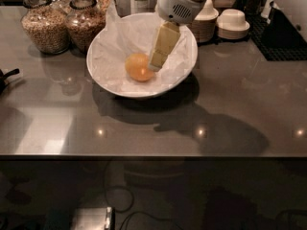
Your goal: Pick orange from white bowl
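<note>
Currently | orange [139,66] lay in white bowl [121,91] on worktop [240,104] | pincer [157,62] sat above bowl, higher than orange; open or closed could not be told | risk: off-centre closing might nudge round fruit rolling across paper lining [115,47].

The round, matte yellow-orange orange [138,67] lies on crinkled white paper near the middle of the wide, shallow white bowl [144,94]; the gripper [156,63] hangs above the bowl, higher than the fruit

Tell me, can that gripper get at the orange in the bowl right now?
Probably yes. The gripper is above the white bowl, higher than the orange, which lies uncovered on the paper lining with nothing between them.
</note>
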Motion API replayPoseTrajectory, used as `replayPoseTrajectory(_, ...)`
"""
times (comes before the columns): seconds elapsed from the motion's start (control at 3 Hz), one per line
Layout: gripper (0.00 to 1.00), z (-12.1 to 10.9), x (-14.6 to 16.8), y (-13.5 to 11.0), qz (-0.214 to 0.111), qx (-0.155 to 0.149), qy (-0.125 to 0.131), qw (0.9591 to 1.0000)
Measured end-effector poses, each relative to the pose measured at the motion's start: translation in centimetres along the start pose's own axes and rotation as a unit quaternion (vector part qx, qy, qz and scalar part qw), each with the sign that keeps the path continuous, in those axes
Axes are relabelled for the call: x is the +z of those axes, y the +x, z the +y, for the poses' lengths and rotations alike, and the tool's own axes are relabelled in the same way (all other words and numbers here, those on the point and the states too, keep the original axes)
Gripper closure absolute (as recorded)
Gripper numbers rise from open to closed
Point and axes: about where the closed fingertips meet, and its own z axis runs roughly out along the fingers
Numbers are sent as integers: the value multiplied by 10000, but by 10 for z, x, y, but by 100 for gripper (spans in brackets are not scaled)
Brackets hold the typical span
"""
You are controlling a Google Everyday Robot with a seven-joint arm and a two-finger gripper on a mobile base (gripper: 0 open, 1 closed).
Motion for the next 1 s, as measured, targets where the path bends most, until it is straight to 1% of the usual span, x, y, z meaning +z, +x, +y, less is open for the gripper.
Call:
replayPoseTrajectory(0.33,0,-7,34,-3,-278,227,-198,9992)
replayPoseTrajectory(0.67,0,-10,64,-5,-452,372,-461,9972)
replayPoseTrajectory(1.0,18,-7,88,-1,-482,554,-675,9950)
